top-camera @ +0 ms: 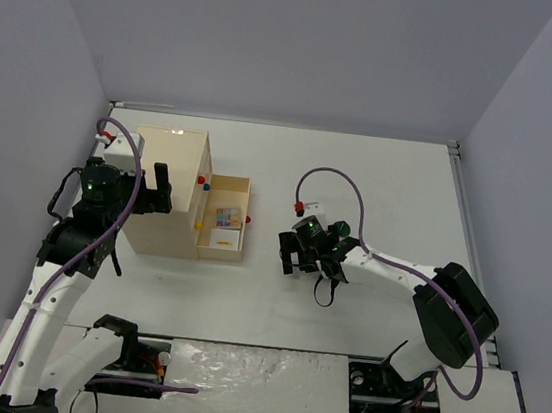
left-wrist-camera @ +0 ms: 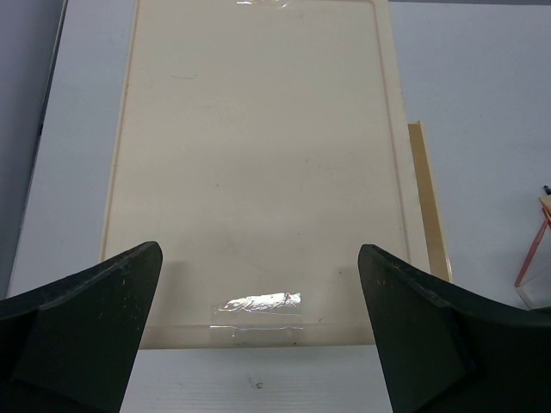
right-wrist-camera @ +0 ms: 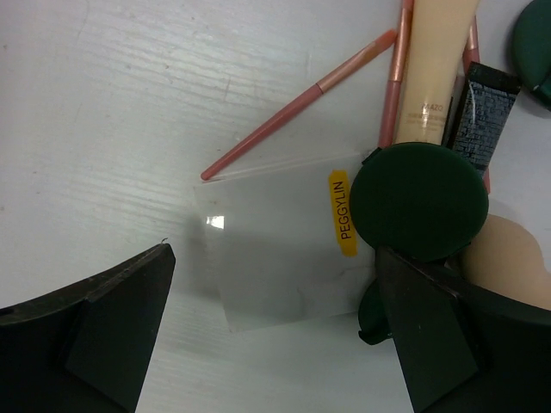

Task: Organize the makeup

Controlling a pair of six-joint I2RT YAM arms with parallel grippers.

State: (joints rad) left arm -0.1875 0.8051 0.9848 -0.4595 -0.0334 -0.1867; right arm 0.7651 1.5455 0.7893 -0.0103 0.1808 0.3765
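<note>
Green compact [right-wrist-camera: 419, 200] overlapping card [right-wrist-camera: 275, 249], pencils [right-wrist-camera: 297, 107] half-hidden

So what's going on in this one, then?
Makeup is being sorted into the cream box, whose drawer stands open with a palette and a white card inside. The right gripper is open and empty over a clear packet lying beside a dark green compact, pink pencils and a beige tube. The left gripper is open over the box's top, holding nothing.
</note>
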